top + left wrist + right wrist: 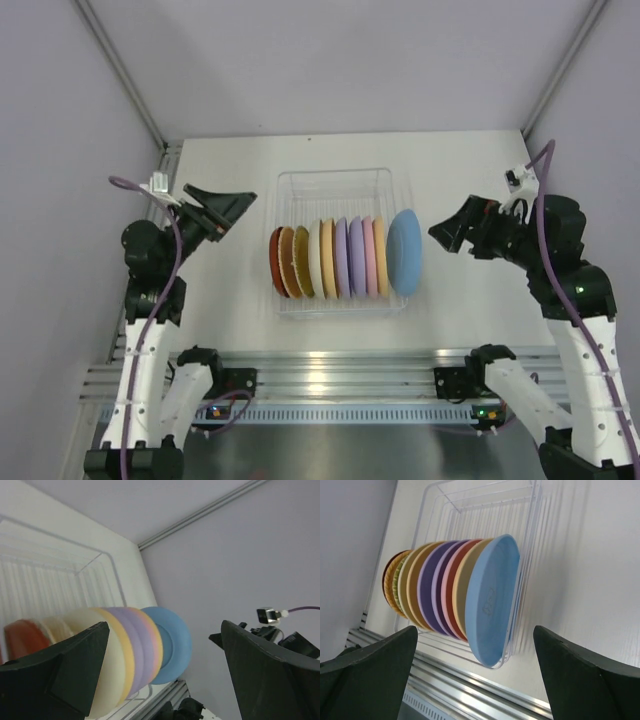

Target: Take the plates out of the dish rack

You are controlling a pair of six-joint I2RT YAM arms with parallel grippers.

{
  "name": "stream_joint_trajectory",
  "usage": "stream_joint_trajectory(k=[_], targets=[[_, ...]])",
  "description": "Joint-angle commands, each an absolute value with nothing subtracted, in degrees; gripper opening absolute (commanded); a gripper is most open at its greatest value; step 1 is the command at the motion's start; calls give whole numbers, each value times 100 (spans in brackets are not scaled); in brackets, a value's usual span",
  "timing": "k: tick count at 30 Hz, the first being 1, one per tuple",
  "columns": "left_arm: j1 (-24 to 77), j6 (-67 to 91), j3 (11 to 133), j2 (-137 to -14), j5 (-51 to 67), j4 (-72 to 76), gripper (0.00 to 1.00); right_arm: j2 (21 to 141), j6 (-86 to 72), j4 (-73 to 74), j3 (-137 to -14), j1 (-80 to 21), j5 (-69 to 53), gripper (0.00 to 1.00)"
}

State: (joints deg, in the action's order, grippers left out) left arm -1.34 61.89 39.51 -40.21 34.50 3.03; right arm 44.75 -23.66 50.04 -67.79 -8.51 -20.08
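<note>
The blue plate (404, 252) stands edgewise at the dish rack's (335, 193) right end. The right gripper (445, 238), released, hangs just right of it.

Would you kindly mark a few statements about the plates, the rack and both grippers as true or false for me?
1. The plates stand on edge in the dish rack. True.
2. The blue plate is at the row's left end. False: it is at the right end, nearest the right gripper.
3. The right gripper holds a plate. False: it is open and empty, beside the rack.
4. The left gripper is open. True.
</note>
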Motion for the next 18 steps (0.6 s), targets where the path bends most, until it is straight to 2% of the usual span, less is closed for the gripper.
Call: stream_joint_trajectory(k=[1, 4, 5, 6, 7, 8, 9, 10, 12, 15, 16, 18], targets=[[-132, 6406, 5044, -4199, 3928, 246, 99, 4324, -2583, 4686, -7023, -905, -2109, 100], [-106, 6715, 5483, -4525, 4314, 527, 99, 4359, -2672, 4466, -6987, -914, -2399, 100], [-45, 6288, 6006, -4639, 4402, 379, 99, 4412, -2681, 4404, -6970, -914, -2469, 100], [-18, 5780, 6473, -4797, 4377, -979, 99, 4412, -2689, 4308, -6935, -914, -2565, 100], [52, 5017, 7113, -5364, 3637, -2490, 99, 4473, -2733, 4159, -6856, -905, -2610, 100], [383, 3774, 8711, -5770, 2795, -3923, 99, 4526, -2742, 4114, -6829, -905, -2680, 100], [517, 3440, 9397, -6192, 1951, -6008, 99, 4605, -2733, 4087, -6820, -914, -2829, 100], [614, 3045, 9848, -6771, 1307, -6438, 99, 4736, -2725, 4070, -6803, -914, -2839, 100], [721, 2629, 10169, -6926, 1422, -6575, 99, 4912, -2646, 4192, -6864, -923, -2699, 100], [923, 2574, 9214, -6489, 2169, -5446, 99, 5325, -2436, 4744, -7441, -931, -2347, 100], [923, 2706, 8628, -6382, 2258, -5136, 99, 5526, -2374, 4894, -7566, -949, -2225, 100], [932, 2821, 8211, -6293, 2232, -4809, 99, 5686, -2268, 5246, -7812, -993, -2013, 100]])
